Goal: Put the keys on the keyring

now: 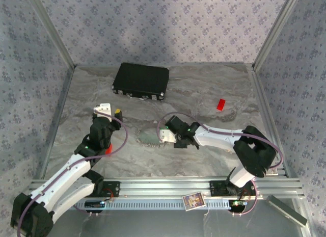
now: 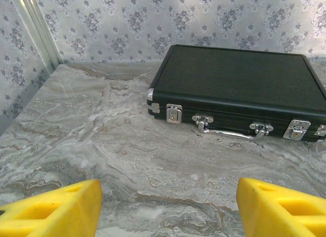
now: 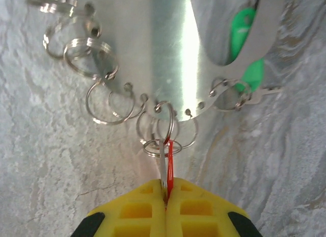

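Patterned walls are closing in a marbled grey table (image 1: pixel 204 155), and the biggest thing lying on it is a black case (image 2: pixel 244 79) at the far side, with a small red block (image 1: pixel 220 104) well apart to its right. I am holding my left tool (image 2: pixel 168 211) wide and empty, facing that case. My right tool (image 3: pixel 165 188) is pinching the red-and-white key (image 3: pixel 170 163) edge-on, fingers pressed together on it, just above the keyring (image 3: pixel 163 53) near the table's middle. From the wrist, the keyring is showing as a shiny flat metal piece with holes along its rim and thin split rings (image 3: pixel 104 102) hanging from them. I am judging it stiff, light and slippery, likely to skate when pushed, so its bare edge is where I would be pinning it. The key looks tiny and rigid; gripping its coloured head leaves the hole end free. A green key (image 3: pixel 243 28) is sitting beside the far rim, seemingly already hooked.
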Controlling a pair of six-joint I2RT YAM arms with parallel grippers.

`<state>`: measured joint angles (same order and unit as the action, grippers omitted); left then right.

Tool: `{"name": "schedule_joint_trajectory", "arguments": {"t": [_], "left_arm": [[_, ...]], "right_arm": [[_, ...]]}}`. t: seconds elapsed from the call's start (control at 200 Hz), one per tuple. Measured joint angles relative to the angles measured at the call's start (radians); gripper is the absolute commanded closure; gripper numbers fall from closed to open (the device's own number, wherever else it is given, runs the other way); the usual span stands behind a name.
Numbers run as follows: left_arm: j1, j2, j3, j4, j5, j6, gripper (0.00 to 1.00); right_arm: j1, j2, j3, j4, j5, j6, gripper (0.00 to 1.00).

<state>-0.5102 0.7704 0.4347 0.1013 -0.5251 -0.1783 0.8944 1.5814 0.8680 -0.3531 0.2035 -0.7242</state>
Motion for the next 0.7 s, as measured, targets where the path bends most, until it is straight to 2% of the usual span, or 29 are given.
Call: {"name": "schedule_joint_trajectory", "arguments": {"t": [0.04, 0.11, 0.165, 0.275, 0.435, 0.505, 0.615, 0.7], "left_arm": [[0.0, 0.006, 0.0, 0.006, -0.003, 0.001, 0.3], [0.003, 0.017, 0.0, 0.01, -0.008, 0.002, 0.29], [0.01, 0.025, 0.0, 0.014, -0.011, 0.005, 0.28], [0.037, 0.042, 0.0, 0.023, -0.009, 0.024, 0.25], [0.11, 0.097, 0.001, 0.046, 0.039, 0.07, 0.11], [0.144, 0.128, 0.002, 0.06, 0.056, 0.092, 0.01], [0.196, 0.154, 0.002, 0.085, 0.074, 0.135, 0.0], [0.245, 0.164, -0.006, 0.127, 0.093, 0.163, 0.0]], "right_arm": [[0.006, 0.005, 0.0, -0.01, 0.016, -0.002, 0.91], [0.018, 0.006, -0.002, -0.023, 0.042, -0.002, 0.75], [0.027, 0.006, -0.004, -0.029, 0.062, -0.015, 0.68], [0.039, 0.004, -0.014, -0.045, 0.092, -0.016, 0.62], [0.019, -0.065, -0.042, -0.058, 0.074, 0.006, 0.59], [-0.033, -0.151, -0.062, -0.024, 0.022, 0.047, 0.58], [-0.19, -0.338, -0.138, 0.138, -0.038, 0.138, 0.57], [-0.33, -0.468, -0.238, 0.313, -0.043, 0.219, 0.52]]}}
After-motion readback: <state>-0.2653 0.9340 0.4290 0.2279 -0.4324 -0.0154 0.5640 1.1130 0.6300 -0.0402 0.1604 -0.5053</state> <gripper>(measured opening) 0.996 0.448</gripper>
